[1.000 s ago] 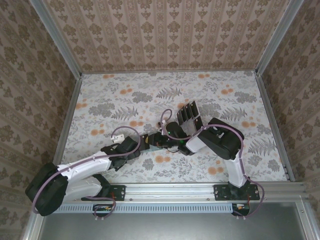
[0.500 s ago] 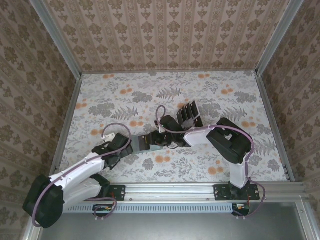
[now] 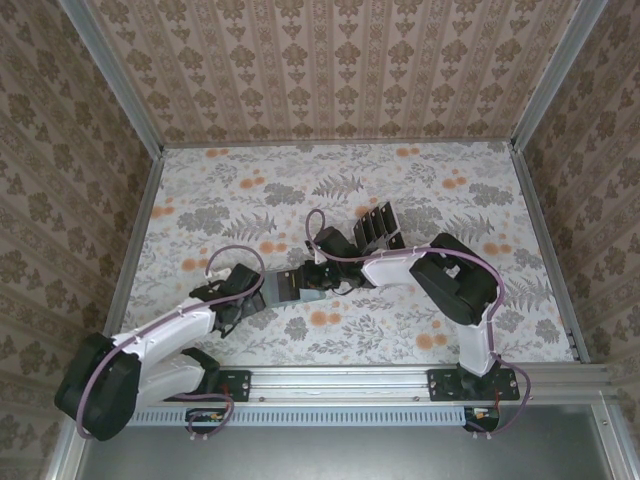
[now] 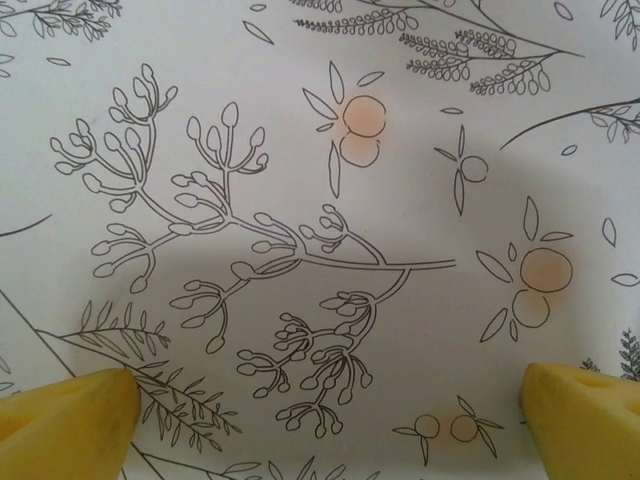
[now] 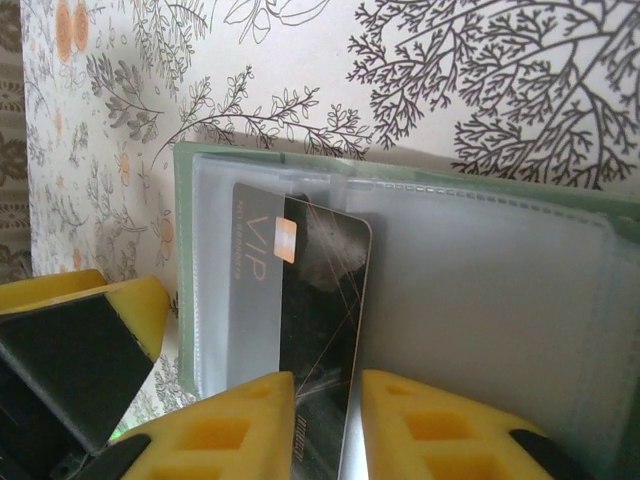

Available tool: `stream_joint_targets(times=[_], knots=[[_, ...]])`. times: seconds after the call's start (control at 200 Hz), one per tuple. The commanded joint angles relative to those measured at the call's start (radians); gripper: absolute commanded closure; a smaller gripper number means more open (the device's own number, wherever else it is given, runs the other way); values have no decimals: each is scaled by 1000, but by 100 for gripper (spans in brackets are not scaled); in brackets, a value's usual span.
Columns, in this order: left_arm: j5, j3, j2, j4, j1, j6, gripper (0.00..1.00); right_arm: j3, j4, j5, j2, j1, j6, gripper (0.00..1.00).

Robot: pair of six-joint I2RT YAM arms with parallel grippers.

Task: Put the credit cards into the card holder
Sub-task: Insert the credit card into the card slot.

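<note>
Card (image 5: 310, 290), one: it lies flat under my parted right jaws, its far end entering the card holder (image 5: 480, 300) just ahead. Left jaws: spread over bare counter (image 4: 300, 150). More cards (image 3: 385, 215) are waiting in the rack (image 3: 368, 238) beyond the right jaws; most work is remaining, I judge.

A lab-style robot test cell: the table (image 3: 400, 180), covered in a floral print, is boxed in on three sides by wallpapered panels (image 3: 330, 70) set in bare aluminium posts (image 3: 115, 78), and a cabled left arm (image 3: 160, 335) and right arm (image 3: 460, 290) are bolted to an aluminium rail (image 3: 340, 378) along the table's near edge.
</note>
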Motion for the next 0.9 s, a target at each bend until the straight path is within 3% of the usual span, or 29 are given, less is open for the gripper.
stream_joint_targets(times=[0.0, 0.315, 0.895], knots=[[26, 16, 21, 21, 7, 17, 0, 32, -41, 5, 28, 9, -5, 81], [43, 10, 56, 56, 7, 20, 0, 66, -50, -8, 47, 24, 1, 94], [59, -5, 81, 91, 7, 24, 0, 109, -54, -29, 77, 59, 15, 95]])
